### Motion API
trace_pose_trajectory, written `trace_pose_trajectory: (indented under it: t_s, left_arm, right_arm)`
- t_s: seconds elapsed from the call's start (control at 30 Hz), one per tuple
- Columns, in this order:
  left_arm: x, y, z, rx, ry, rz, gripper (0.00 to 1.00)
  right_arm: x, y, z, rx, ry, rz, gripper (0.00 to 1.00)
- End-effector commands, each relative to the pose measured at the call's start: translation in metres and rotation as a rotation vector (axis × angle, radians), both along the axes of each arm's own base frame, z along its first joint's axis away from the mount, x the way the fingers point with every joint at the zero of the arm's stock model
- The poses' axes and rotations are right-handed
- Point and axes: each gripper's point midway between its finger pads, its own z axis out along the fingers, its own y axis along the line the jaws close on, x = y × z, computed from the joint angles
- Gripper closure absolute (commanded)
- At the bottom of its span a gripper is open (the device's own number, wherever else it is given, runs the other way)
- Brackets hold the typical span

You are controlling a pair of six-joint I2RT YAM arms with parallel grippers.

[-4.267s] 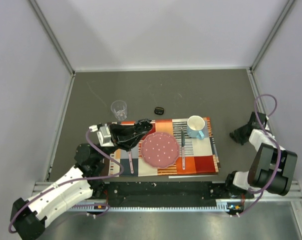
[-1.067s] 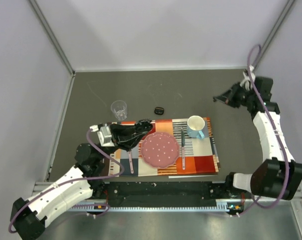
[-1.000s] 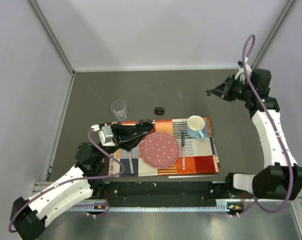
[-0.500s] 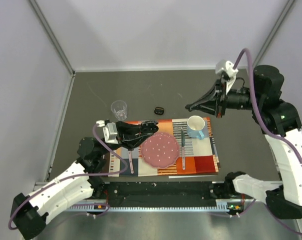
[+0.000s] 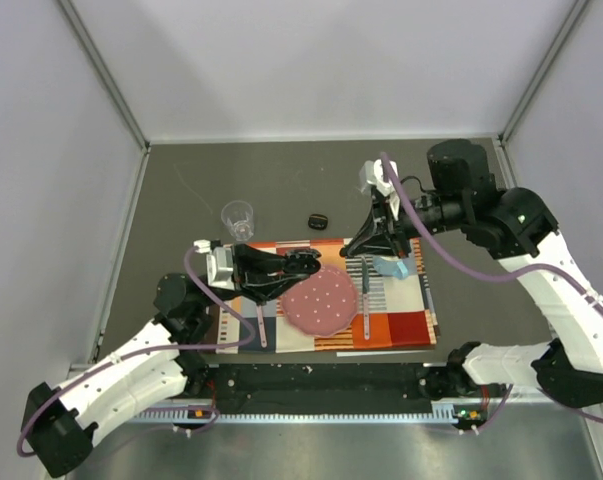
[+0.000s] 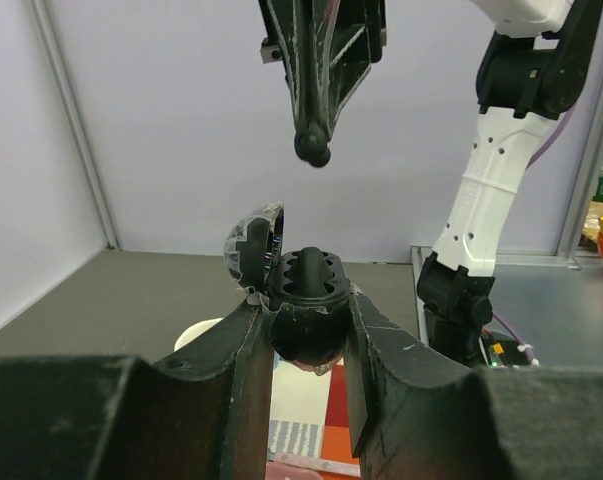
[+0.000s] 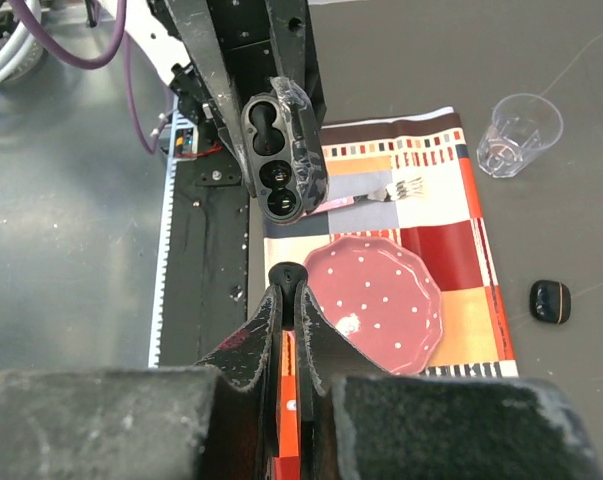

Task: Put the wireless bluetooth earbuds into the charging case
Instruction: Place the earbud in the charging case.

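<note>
My left gripper [image 6: 307,322] is shut on the charging case [image 6: 306,345], a small black rounded shell held above the placemat with its lid [image 6: 251,248] swung open. The right wrist view looks down into the case [image 7: 281,150] and its dark sockets. My right gripper [image 7: 286,290] is shut on one earbud [image 7: 286,275], a tiny glossy black bud pinched at the fingertips. From the left wrist view this earbud [image 6: 313,148] hangs a short way above the open case, not touching it. A small black piece [image 5: 319,220] lies on the grey table beyond the mat; I cannot tell whether it is the other earbud.
A checked placemat [image 5: 411,325] carries a pink dotted plate [image 5: 321,302], a fork [image 5: 261,328], a knife [image 5: 364,305] and a blue mug [image 5: 393,266] partly hidden by the right arm. A clear glass [image 5: 238,217] stands behind the mat at the left.
The right arm has swung from the far right side to the middle, bringing its shut fingertips up over the case. The left gripper with the case has shifted slightly right.
</note>
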Motion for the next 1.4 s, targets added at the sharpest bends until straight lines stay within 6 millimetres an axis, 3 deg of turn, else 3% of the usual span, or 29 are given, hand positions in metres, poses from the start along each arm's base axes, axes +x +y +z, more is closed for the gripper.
trace_pose_trajectory:
  t_s: [0.0,0.37,1.37]
  left_arm:
    - [-0.014,0.002,0.033,-0.062,-0.078,-0.063,1.0]
    - [-0.014,-0.006,0.03,-0.05,-0.062,-0.112,1.0]
    - [-0.016,-0.01,0.03,-0.051,-0.066,-0.148,1.0]
  right_arm:
    - [-0.009,0.004,0.02,0.03,-0.105,0.049,1.0]
    - [-0.035,0.019,0.022,0.043,-0.125,0.167,1.0]
    - [-0.021,0.053,-0.001,-0.01,-0.105,0.208,1.0]
